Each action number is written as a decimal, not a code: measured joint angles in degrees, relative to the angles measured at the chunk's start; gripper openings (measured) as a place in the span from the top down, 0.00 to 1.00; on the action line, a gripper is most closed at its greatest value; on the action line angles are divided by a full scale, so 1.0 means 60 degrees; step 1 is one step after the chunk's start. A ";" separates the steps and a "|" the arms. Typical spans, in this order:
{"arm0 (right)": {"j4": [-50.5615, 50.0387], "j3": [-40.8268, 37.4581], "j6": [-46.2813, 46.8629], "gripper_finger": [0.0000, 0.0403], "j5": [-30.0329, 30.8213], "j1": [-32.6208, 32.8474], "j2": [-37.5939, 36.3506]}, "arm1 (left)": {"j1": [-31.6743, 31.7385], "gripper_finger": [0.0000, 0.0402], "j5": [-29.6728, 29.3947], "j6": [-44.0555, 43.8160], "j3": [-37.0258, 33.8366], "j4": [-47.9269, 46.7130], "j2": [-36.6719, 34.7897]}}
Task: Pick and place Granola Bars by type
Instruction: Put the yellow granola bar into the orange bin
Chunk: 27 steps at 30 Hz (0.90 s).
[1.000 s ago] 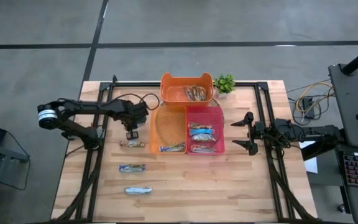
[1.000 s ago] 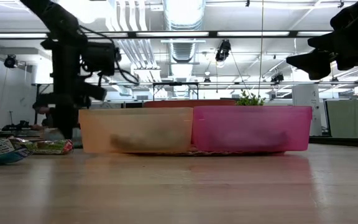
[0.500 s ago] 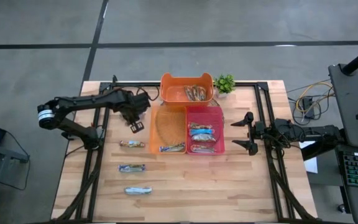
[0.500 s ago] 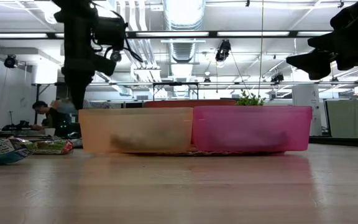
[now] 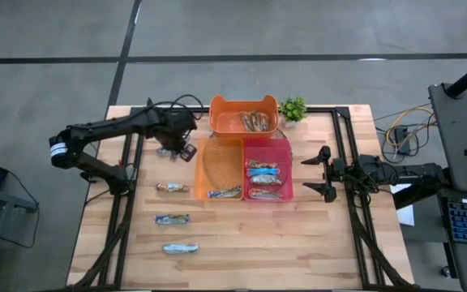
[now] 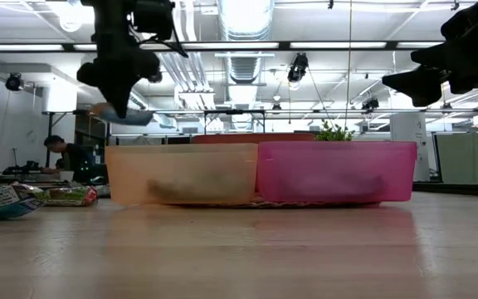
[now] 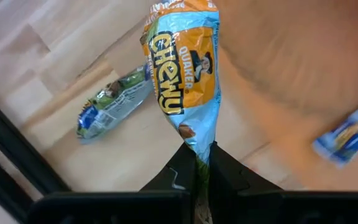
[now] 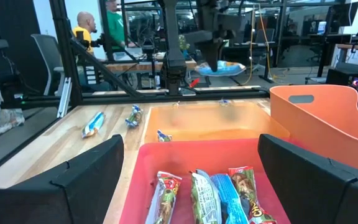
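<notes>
The left gripper [image 7: 196, 163], clamped on a blue-orange granola bar [image 7: 185, 68], hides the bar from above near the table's [image 5: 314, 243] far-left edge, while the right gripper [image 5: 324, 174] hangs spread wide.

table [image 5: 314, 243] | on it: three bins [image 5: 225, 170], plant [image 5: 293, 108], four loose bars [image 5: 173, 219]

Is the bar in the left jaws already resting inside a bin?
No, the low view shows the bar hanging from the left gripper, clear above the light orange bin.
</notes>
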 joint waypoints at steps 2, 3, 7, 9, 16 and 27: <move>0.0000 0.0000 -0.0001 0.11 0.0000 0.0001 0.0000 | 0.0005 1.00 0.0054 -0.0657 0.0150 0.0025 0.0015; 0.0000 0.0000 0.0015 0.11 0.0000 0.0000 0.0000 | 0.0011 1.00 0.0066 -0.0981 0.0221 0.0042 0.0014; 0.0000 0.0000 0.0002 0.11 0.0000 0.0001 -0.0004 | 0.0011 1.00 0.0138 -0.2256 0.0525 0.0104 0.0215; 0.0000 0.0000 0.0004 0.11 0.0000 -0.0002 -0.0004 | 0.0007 1.00 0.0162 -0.2813 0.0749 0.0124 0.0370; 0.0000 0.0000 0.0000 0.11 0.0000 0.0001 0.0000 | 0.0044 1.00 0.0176 -0.3915 0.1965 0.0137 0.1354; 0.0000 0.0000 0.0009 0.11 0.0000 0.0001 -0.0004 | 0.0543 1.00 0.0330 -0.3821 0.4894 0.0227 0.3986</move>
